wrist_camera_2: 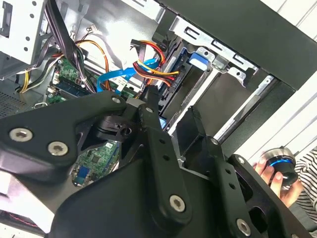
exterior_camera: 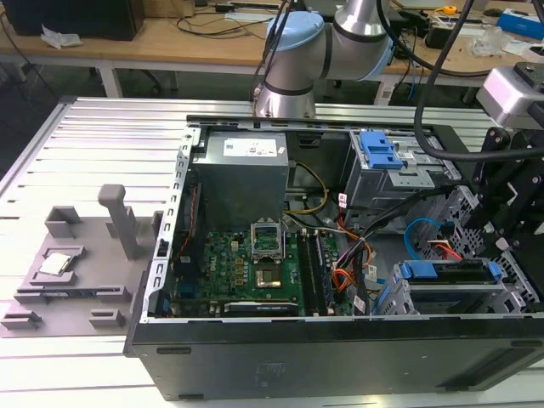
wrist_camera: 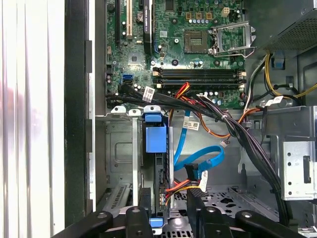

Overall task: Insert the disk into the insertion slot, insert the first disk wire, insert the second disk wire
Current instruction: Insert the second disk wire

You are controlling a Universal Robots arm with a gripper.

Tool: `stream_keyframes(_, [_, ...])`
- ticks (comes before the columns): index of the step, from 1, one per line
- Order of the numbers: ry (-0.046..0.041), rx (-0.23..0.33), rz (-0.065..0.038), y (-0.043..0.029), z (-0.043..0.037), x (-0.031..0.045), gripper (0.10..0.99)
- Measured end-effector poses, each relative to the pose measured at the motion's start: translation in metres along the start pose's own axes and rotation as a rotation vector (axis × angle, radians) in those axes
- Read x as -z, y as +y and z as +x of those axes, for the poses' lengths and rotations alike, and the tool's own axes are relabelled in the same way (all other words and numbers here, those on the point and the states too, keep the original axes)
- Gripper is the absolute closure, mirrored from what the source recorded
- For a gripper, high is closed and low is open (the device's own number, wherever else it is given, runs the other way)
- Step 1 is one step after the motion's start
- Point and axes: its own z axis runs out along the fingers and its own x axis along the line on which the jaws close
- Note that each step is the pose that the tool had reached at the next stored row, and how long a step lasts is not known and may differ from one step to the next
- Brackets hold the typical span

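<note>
The disk (exterior_camera: 446, 272), in its bright blue carrier, lies in the insertion slot (exterior_camera: 459, 297) at the case's near corner on the exterior view's right. In the first wrist view the disk (wrist_camera: 156, 139) shows edge-on inside the slot (wrist_camera: 121, 153). My gripper (wrist_camera: 168, 198) hangs open just above it, one black finger on each side of the carrier's end. In the second wrist view the gripper (wrist_camera_2: 172, 111) frames a bit of blue carrier (wrist_camera_2: 162, 121). A blue flat cable (wrist_camera: 198, 161) and a red-orange wire bundle (wrist_camera: 181, 187) lie loose beside the disk.
A taller grey cage with a blue latch (exterior_camera: 378, 153) stands behind the slot. The motherboard (exterior_camera: 255, 263) and power supply (exterior_camera: 238, 166) occupy the case. A grey fixture (exterior_camera: 76, 263) lies outside it. A person's hand (wrist_camera_2: 267, 173) holds a round controller.
</note>
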Motion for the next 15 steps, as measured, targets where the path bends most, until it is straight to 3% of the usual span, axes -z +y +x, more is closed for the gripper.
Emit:
stream_keyframes(7, [0.0001,0.0,0.0,-0.0008,0.0,0.0008,0.663])
stream_keyframes(15, [0.0001,0.0,0.0,-0.0001,-0.0012,0.0221,0.663])
